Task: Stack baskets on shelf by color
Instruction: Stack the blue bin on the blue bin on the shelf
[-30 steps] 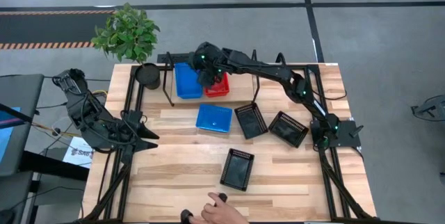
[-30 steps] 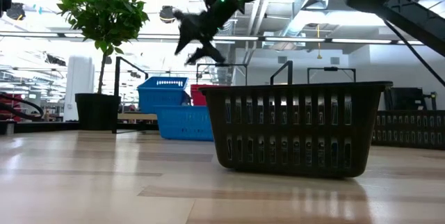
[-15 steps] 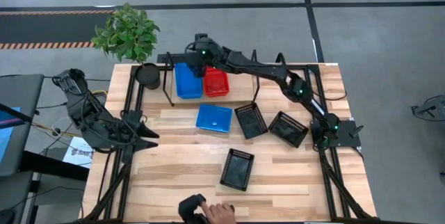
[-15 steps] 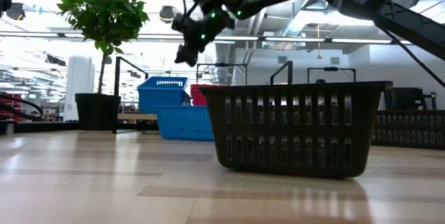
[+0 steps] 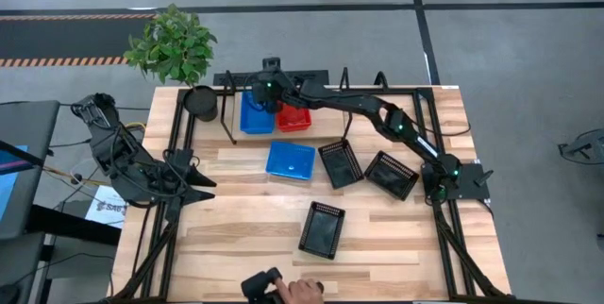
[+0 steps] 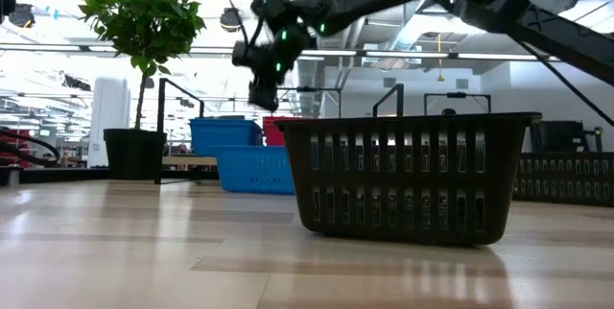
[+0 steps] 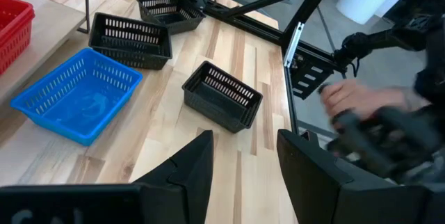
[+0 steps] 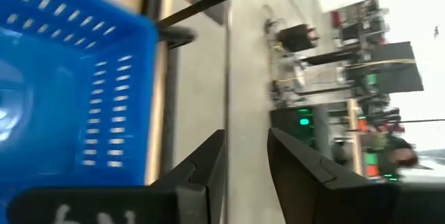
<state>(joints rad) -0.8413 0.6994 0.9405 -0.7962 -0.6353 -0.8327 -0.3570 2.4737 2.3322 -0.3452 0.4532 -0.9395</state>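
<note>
We see the surface [image 5: 245, 233] first, with the shelf [image 5: 326, 115] along its 12 o'clock edge. On the shelf sit a blue basket [image 5: 253, 115] and, touching it on the 3 o'clock side, a red basket [image 5: 294, 118]. A second blue basket [image 5: 290, 160] lies on the surface just toward 6 o'clock from them. Three black baskets remain loose: one [image 5: 340, 163] beside that blue one, one [image 5: 392, 175] farther toward 3 o'clock, one [image 5: 322, 229] toward 6 o'clock.

The right arm reaches across from 3 o'clock, and the right tool [image 5: 265, 89] hangs above the far end of the shelf's blue basket; its wrist view shows the fingers [image 8: 292, 158] a narrow gap apart with nothing between them. The left tool [image 5: 203, 186] waits at 9 o'clock, its fingers [image 7: 191, 165] parted and empty.

We judge that blue and red are started on the shelf and the loose blue basket is the likely next pick. That calls for the right tool to swing toward 6 o'clock, widen, and close over one mesh wall.

A person's hand [image 5: 300, 291] holds a dark device at the 6 o'clock edge. We can read a few letters on a white paper at 9 o'clock, but no brand.
</note>
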